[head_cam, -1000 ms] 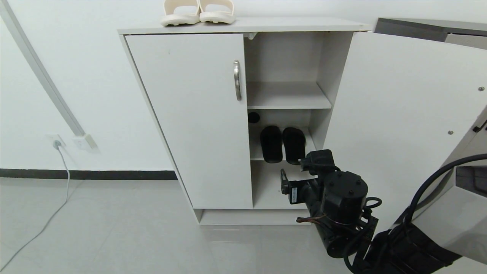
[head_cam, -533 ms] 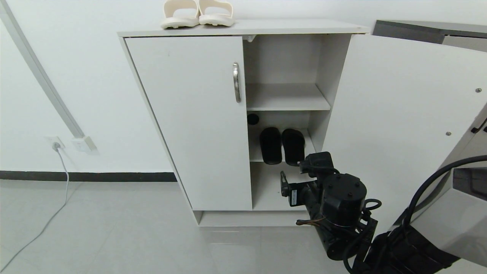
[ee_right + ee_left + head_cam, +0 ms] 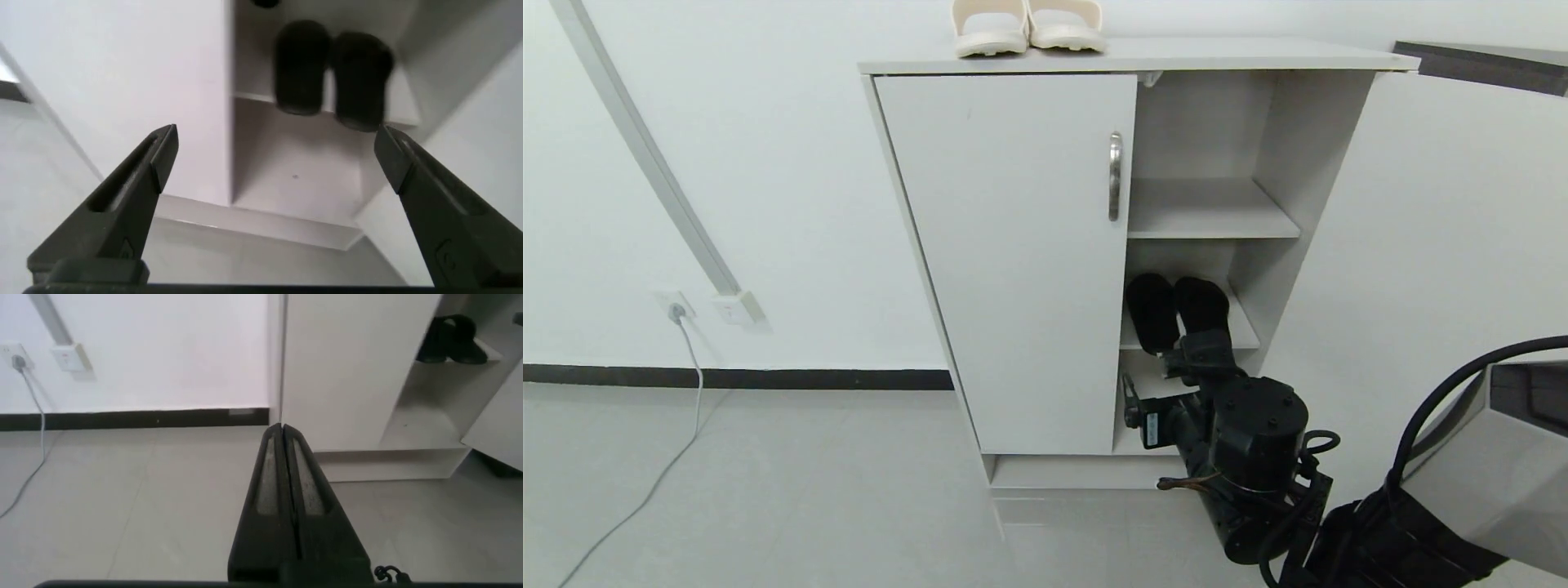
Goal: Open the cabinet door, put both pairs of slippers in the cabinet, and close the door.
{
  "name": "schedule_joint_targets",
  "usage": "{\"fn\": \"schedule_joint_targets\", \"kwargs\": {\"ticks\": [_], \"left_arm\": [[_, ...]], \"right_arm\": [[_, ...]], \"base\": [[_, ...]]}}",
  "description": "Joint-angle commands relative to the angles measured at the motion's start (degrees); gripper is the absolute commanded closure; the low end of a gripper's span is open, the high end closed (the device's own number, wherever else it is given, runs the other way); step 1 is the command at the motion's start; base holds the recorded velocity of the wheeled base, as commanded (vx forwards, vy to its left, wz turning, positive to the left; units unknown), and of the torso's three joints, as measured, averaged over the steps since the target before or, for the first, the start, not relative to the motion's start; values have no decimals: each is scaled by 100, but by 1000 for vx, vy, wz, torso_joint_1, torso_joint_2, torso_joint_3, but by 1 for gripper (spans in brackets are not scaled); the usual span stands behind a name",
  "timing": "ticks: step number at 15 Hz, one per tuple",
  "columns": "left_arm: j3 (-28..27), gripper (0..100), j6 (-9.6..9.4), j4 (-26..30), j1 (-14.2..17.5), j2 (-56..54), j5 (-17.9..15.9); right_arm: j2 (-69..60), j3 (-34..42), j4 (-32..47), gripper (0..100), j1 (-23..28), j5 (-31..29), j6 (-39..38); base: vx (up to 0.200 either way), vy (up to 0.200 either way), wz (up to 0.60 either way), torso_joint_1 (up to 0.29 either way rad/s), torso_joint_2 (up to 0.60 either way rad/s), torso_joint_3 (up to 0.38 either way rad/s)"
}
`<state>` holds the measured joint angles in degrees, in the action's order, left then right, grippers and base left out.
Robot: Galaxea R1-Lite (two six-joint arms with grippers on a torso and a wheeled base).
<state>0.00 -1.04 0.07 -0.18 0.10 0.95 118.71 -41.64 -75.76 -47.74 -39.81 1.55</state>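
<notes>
"Right gripper (image 3: 276, 137), how does it stand?"

"Its two black fingers are spread wide with nothing between them. It is low in front of the tall white wooden cabinet (image 3: 1176, 57), facing the bottom compartment. The left gripper (image 3: 283, 434) has its fingers pressed together on nothing and points nearly level towards the cabinet's lower left corner."

"And the slippers?"

"The pair of black rubber slippers (image 3: 1176, 310) lies side by side on the middle shelf (image 3: 1245, 336), just above and beyond the right gripper and apart from it. The pair of cream slide slippers (image 3: 1029, 24) sits on the cabinet's top, above the closed left door (image 3: 1013, 261). It is much higher than both grippers and well apart from them."

"What could go wrong from here?"

"The cream pair probably comes next. Rising from so low, the right arm could clip the front edge of the middle shelf. It could also catch the black pair, whose near ends lie at that edge, and drag them out. The wide white open right door (image 3: 1421, 245) stands just beside the arm, so an outward swing might knock it. If the gripper takes two loose slippers in one pinch, one may slide free and drop to the floor."
</notes>
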Motion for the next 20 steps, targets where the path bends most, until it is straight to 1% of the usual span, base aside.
{"fn": "schedule_joint_targets", "kwargs": {"ticks": [1,5,20], "left_arm": [[0,100,-2,1,1,8,2],[0,100,-2,-7,1,-1,2],[0,100,-2,1,1,-1,10]], "right_arm": [[12,33,-9,0,1,97,3],[12,60,0,0,1,149,12],[91,86,-9,0,1,149,47]], "base": [[0,200,0,2,-2,2],[0,200,0,-1,0,5],[0,0,0,0,0,0]]}}
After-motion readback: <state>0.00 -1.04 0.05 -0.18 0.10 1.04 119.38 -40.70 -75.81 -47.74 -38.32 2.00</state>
